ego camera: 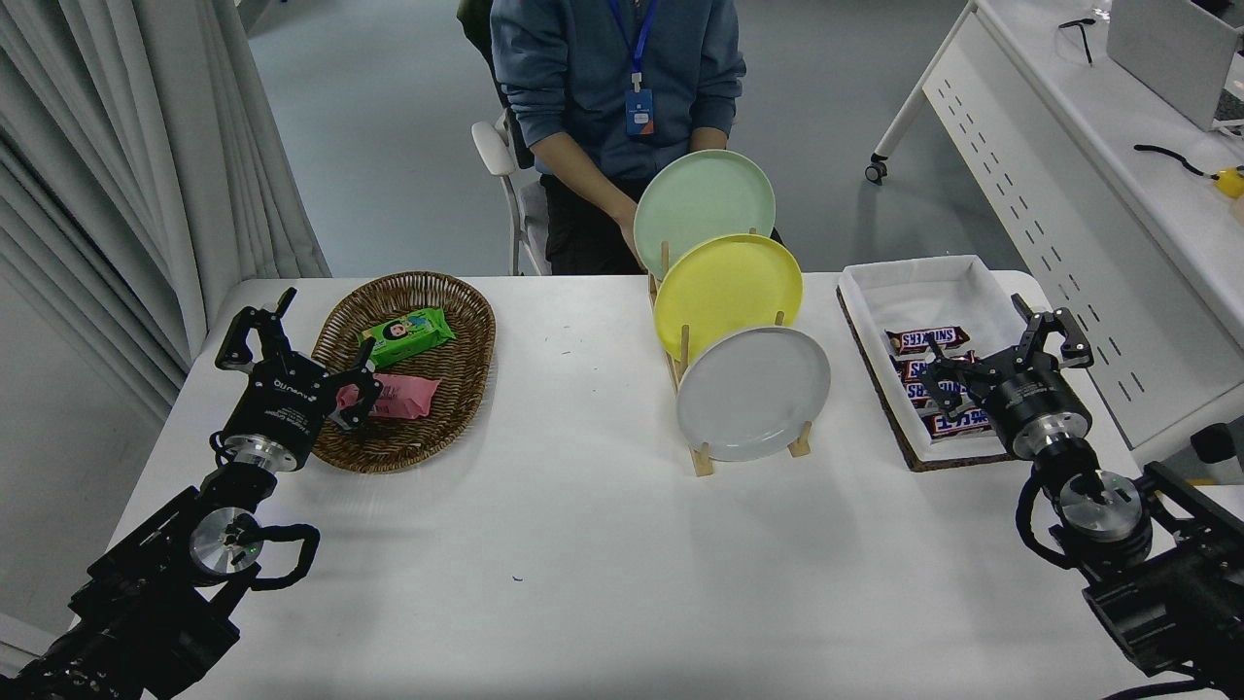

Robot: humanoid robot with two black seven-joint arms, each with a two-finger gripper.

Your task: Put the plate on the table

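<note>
The right gripper [1004, 352] has its fingers spread wide with nothing between them, and it hovers over the near part of the white-lined tray [957, 282], above the Snickers bars [927, 339] lying in it. That tray sits to the right of the wooden dish rack [696, 449], well apart from it. The left gripper [296, 342] is also spread open and empty, poised over the left side of the wicker basket [466, 374], which lies far to the left of the rack. In the basket are a green snack packet [408, 333] and a pink packet [400, 396], the pink one nearer the camera.

The light-grey plate [753, 393] stands on edge in the rack's nearest slot, tilted back, facing the camera. Behind it in the rack stands the yellow plate [728, 294], and behind that the pale mint-green plate [705, 206]. The rack rests on the white table [583, 544], right of its centre. A person in a blue top [612, 68] sits beyond the rack at the table's far edge, one hand [630, 226] touching the mint-green plate's left rim.
</note>
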